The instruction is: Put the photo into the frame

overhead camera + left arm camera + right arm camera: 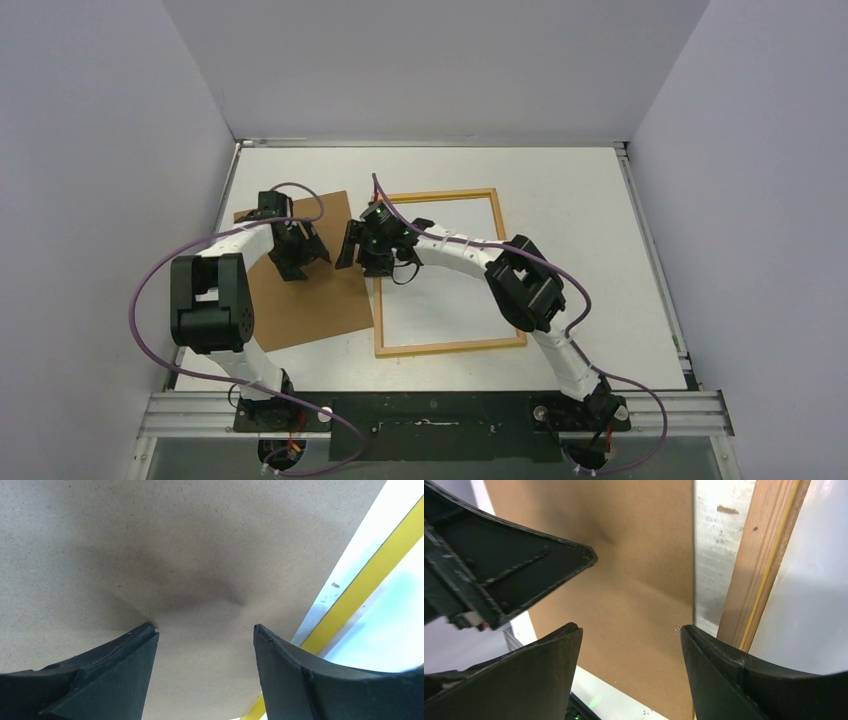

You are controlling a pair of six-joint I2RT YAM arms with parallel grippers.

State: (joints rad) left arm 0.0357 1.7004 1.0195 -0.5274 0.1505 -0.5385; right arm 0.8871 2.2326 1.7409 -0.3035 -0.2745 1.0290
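progress: early, by my read. The frame (440,193) lies flat on the counter (580,220), centre to right. No printed face shows inside it.
photo: not identifiable in any view. The pale area inside the frame could be the photo face down or bare counter; cannot tell.
backing board (310,315): brown, flat on the counter's left half. Its right edge sits just beside the frame's left rail, with a narrow strip of counter between them.
left tool (303,262): over the board's far part, jaws well apart with nothing between them. One tip looks to be touching the board.
right tool (631,627): jaws well apart, holding nothing. It sits above the board's right edge and the strip next to the frame.
left to do (judgement): get the photo seated in the frame, with the board probably going on after. Neither step shows as done.
top view only: full layout, with both arms, the board beside the frame, and the whole frame outline.
left wrist only: the frame's bright yellow face, with a pale bluish surface beyond it.
right wrist only: the rail's bare wood side with a thin yellow line, and a finger of the left tool over the board.
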